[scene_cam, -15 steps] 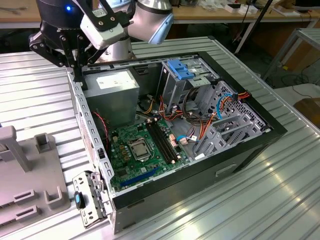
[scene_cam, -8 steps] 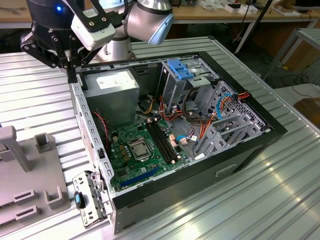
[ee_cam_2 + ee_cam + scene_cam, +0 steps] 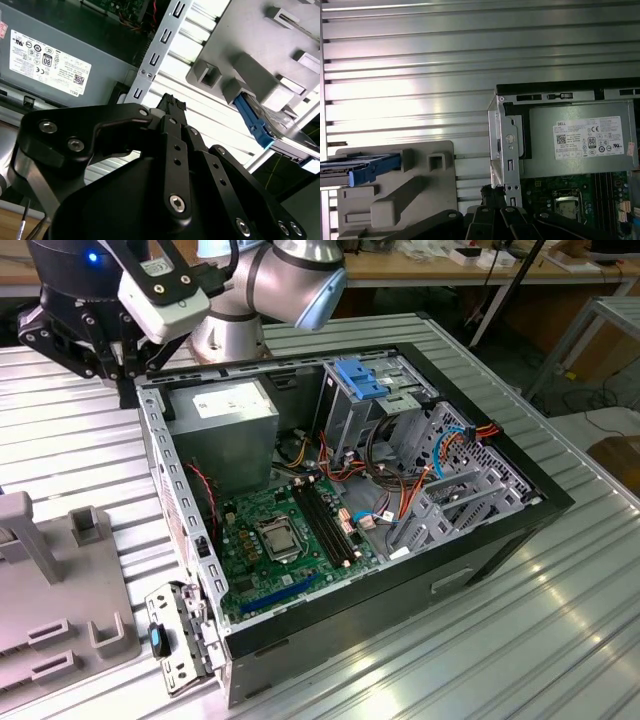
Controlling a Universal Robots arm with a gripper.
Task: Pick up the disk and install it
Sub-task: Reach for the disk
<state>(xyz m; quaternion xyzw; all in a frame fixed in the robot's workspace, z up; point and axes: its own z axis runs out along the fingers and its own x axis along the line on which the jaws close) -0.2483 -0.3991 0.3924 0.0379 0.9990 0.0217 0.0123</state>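
One disk (image 3: 367,166) sits in one grey fixture (image 3: 420,192) on the bench (image 3: 470,50). In the exterior view, one pincer (image 3: 172,104), closed and empty, hangs at ten o'clock of the one open computer case (image 3: 480,560); the fixture lies at its eight o'clock.

silver-grey arm (image 3: 290,280) with a pale blue joint cap, and a black gripper (image 3: 172,105) studded with silver screws.

White label (image 3: 590,137) (image 3: 50,62) was stuck on the big grey box (image 3: 540,125), seen in both wrist views; it carried tiny black print, round marks, a small square code
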